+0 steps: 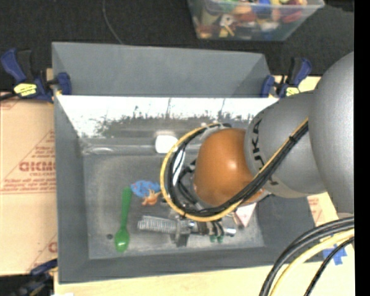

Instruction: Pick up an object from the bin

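The arm [308,147] reaches into the grey bin [154,73] from the right, its orange cover [221,165] and looped cables [168,171] hanging over the middle of the floor. The gripper [186,229] is low near the front wall, just beside a grey ridged piece [155,225] lying flat. A green spoon [123,222] lies to the left of that piece, bowl toward the front. A blue scrap [144,187] and a small orange thing [152,197] sit close together just right of the top end of the spoon's handle. A white lump [166,143] rests by the back wall. A pink and white item [244,214] shows under the arm on the right.
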### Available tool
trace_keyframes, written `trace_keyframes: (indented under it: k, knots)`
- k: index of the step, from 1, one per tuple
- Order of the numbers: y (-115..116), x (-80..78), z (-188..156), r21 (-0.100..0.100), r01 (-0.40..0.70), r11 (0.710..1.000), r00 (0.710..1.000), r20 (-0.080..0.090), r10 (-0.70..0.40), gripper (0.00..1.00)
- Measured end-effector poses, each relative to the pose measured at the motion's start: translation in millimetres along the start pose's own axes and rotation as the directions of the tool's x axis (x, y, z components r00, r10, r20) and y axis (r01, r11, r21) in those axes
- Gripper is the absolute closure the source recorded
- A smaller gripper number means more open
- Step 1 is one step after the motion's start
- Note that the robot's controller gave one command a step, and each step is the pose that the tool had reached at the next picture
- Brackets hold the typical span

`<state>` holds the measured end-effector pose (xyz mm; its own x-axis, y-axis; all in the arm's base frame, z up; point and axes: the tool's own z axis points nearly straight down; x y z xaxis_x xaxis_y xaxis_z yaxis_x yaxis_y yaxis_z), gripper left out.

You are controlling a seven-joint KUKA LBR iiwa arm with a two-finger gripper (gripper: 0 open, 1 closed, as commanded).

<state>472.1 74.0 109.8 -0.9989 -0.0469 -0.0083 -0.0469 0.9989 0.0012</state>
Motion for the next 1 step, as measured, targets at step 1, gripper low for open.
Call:
trace_keyframes:
  k: [1]
  knots:
    - [-0.1, -1.0, -25.3, 0.000, 0.001, 1.000, 1.000, 0.003, -0.001, 1.00]
